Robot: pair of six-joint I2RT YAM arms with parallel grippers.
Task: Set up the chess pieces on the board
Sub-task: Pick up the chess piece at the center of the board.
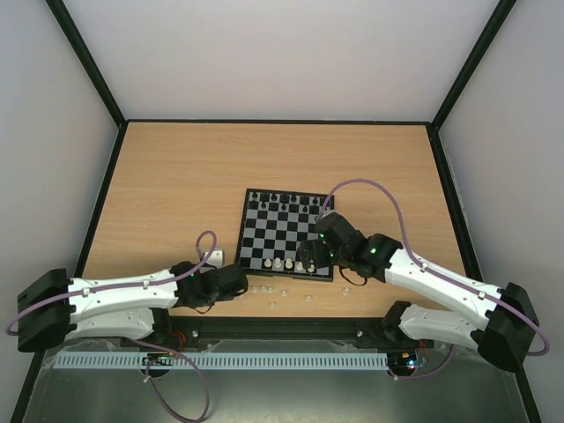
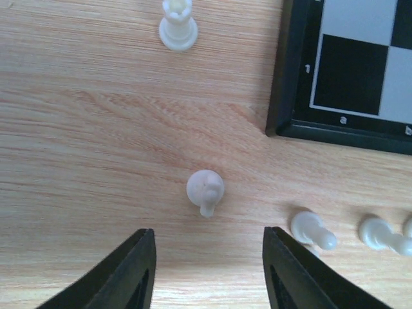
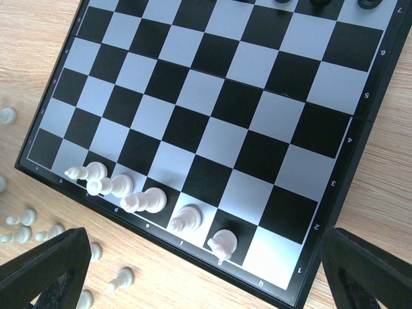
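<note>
Just off the board corner, left tool gapes short of a white knight: advance, centre, descend, pinch lightly.

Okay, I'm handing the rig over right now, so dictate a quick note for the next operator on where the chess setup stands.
Left claw: open, empty, low over the table, a standing white knight just ahead of its fingers.
Right claw: open, empty, above the board's near edge.
Done: five white pieces stand on the near row; black pieces line the far side.
Left: a white rook and knight stand off the board by its corner, and loose white pawns lie on the table; all need placing.
</note>
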